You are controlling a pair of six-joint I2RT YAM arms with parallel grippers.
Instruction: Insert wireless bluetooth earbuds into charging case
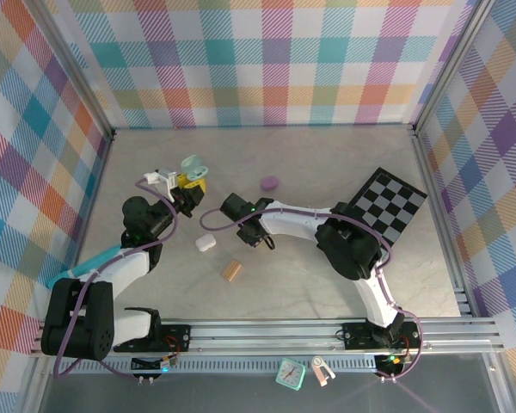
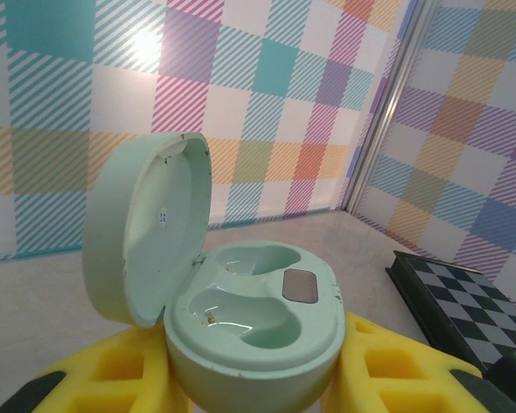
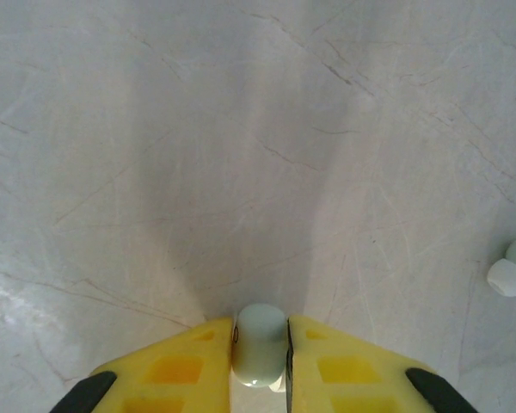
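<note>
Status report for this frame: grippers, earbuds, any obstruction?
Left gripper shut on open green case, both wells empty. Right gripper shut on pale green earbud. White case and tan block lie apart on table, not blocking.

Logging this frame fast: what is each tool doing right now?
Left tool: closed on the open green case.
Right tool: closed on a pale earbud.

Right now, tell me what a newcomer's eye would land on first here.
The open pale green charging case stands out, lid up and both wells empty, clamped in the left gripper. Next comes the pale green earbud pinched in the right gripper. A checkerboard lies far right.
</note>
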